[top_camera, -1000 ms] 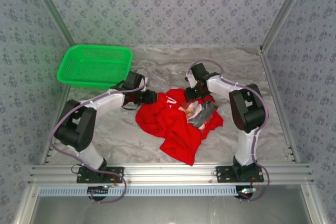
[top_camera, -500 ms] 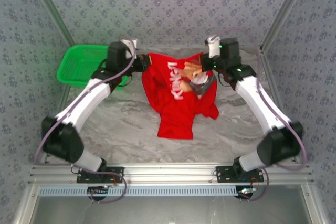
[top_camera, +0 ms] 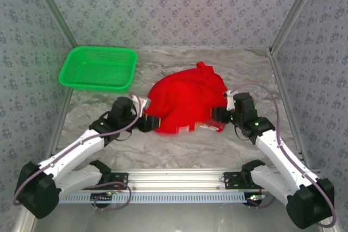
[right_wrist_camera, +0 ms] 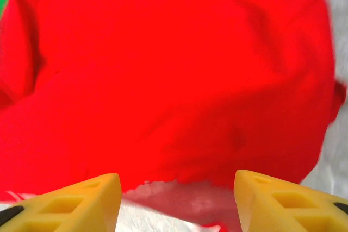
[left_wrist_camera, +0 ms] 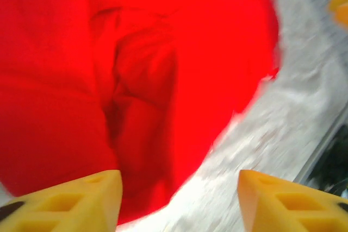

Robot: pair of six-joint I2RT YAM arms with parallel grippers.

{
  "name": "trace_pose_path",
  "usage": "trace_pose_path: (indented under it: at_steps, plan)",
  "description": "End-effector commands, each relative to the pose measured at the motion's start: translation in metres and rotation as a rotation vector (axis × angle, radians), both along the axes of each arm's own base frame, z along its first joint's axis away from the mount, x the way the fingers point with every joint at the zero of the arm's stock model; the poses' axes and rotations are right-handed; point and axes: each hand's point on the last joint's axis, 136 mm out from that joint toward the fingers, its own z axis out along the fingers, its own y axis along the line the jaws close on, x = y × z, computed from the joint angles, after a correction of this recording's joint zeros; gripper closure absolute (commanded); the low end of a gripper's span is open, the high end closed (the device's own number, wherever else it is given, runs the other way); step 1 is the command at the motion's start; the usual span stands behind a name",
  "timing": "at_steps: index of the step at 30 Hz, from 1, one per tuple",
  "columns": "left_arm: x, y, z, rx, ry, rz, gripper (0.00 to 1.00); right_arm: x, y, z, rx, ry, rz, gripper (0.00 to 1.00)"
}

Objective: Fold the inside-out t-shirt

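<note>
**Q:** What finish do the 2 arms have?

**A:** Left arm and right arm: white link shells, black joint housings, black base mounts.

**Q:** Cabling?

**A:** 1 purplish-grey cable runs outside each arm.

**Q:** Tooling?

**A:** Left pincer and right pincer have 2 yellow wedge fingers each, with recessed pockets.

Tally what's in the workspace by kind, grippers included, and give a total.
Red t-shirt: 1
Green basket: 1
Grippers: 2 (left gripper, right gripper)
Total: 4
</note>
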Motion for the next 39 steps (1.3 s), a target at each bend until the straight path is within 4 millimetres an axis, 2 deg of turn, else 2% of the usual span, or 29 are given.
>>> trace_pose_path:
  at_steps: [1, 3, 5, 8, 10, 12, 16, 18, 22, 24, 26, 28, 29, 32, 34, 35, 37, 39]
  plan:
    - [0.017, -0.004, 0.024, -0.028, -0.079, 0.034, 0.32, 0.013, 0.016, 0.015, 0.089, -0.033, -0.007, 0.41]
    - [0.035, -0.013, 0.027, -0.029, -0.101, 0.063, 0.29, 0.024, 0.031, 0.007, 0.077, -0.003, 0.026, 0.40]
    - [0.050, -0.022, 0.021, 0.043, -0.092, 0.078, 0.28, 0.032, 0.045, 0.000, 0.018, 0.025, 0.068, 0.40]
    - [0.062, -0.042, 0.004, 0.210, -0.120, 0.055, 0.28, 0.037, 0.069, -0.007, -0.058, 0.035, 0.136, 0.39]
    - [0.073, -0.039, -0.010, 0.305, -0.110, 0.087, 0.29, 0.039, 0.083, -0.012, -0.073, 0.048, 0.176, 0.39]
    - [0.087, -0.020, -0.021, 0.398, -0.106, 0.169, 0.31, 0.041, 0.102, -0.013, -0.049, 0.046, 0.222, 0.39]
    - [0.096, -0.005, -0.042, 0.349, 0.009, 0.217, 0.35, 0.041, 0.140, -0.023, 0.020, 0.034, 0.281, 0.36]
    - [0.098, 0.007, -0.054, 0.303, 0.068, 0.266, 0.35, 0.051, 0.156, -0.024, 0.042, -0.014, 0.285, 0.35]
    - [0.099, -0.006, -0.058, 0.184, 0.103, 0.224, 0.31, 0.070, 0.179, -0.033, 0.001, -0.062, 0.325, 0.33]
    - [0.102, -0.012, -0.064, 0.171, 0.120, 0.215, 0.31, 0.075, 0.187, -0.051, -0.046, -0.048, 0.342, 0.32]
    - [0.105, -0.013, -0.073, 0.182, 0.133, 0.221, 0.32, 0.079, 0.192, -0.067, -0.066, -0.029, 0.357, 0.36]
    - [0.110, -0.011, -0.079, 0.199, 0.133, 0.239, 0.43, 0.080, 0.196, -0.075, -0.061, -0.012, 0.368, 0.49]
    - [0.113, -0.010, -0.081, 0.205, 0.129, 0.251, 0.52, 0.082, 0.198, -0.074, -0.057, -0.015, 0.370, 0.57]
    - [0.119, -0.013, -0.075, 0.163, 0.114, 0.233, 0.81, 0.087, 0.196, -0.055, -0.032, -0.040, 0.387, 0.87]
    - [0.120, -0.013, -0.057, 0.102, 0.080, 0.215, 0.96, 0.086, 0.185, -0.030, -0.004, -0.067, 0.387, 1.00]
    - [0.119, -0.011, -0.043, 0.056, 0.048, 0.207, 1.00, 0.082, 0.176, -0.011, 0.023, -0.090, 0.384, 1.00]
    - [0.113, -0.008, -0.012, -0.055, -0.017, 0.195, 1.00, 0.070, 0.157, 0.019, 0.112, -0.112, 0.395, 1.00]
    - [0.105, -0.007, 0.018, -0.184, -0.061, 0.172, 1.00, 0.060, 0.140, 0.039, 0.190, -0.119, 0.384, 1.00]
